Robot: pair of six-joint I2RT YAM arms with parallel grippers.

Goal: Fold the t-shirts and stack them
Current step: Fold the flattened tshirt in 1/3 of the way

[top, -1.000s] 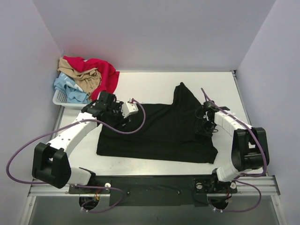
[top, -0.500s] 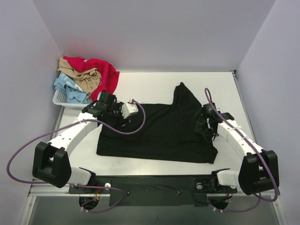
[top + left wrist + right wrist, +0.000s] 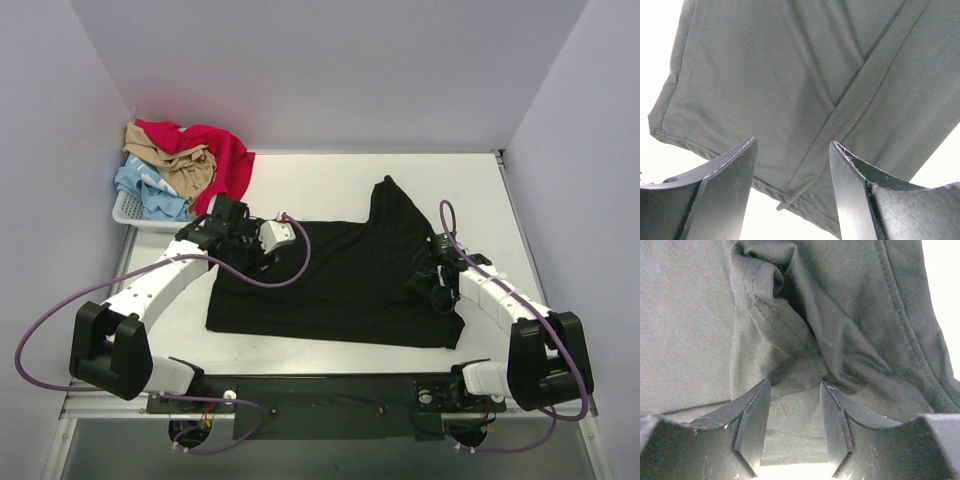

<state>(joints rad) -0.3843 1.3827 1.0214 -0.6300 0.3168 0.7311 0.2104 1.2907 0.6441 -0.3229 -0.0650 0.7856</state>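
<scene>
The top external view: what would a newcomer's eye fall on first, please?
The large black t-shirt spread across the middle of the table, with the left gripper and right gripper open over its two sides. Then the bright heap of red, tan and pale blue t-shirts in the white basket at the far left corner.

Basket (image 3: 126, 214) of t-shirts (image 3: 190, 160) behind-left of flat t-shirt (image 3: 340, 285)
</scene>
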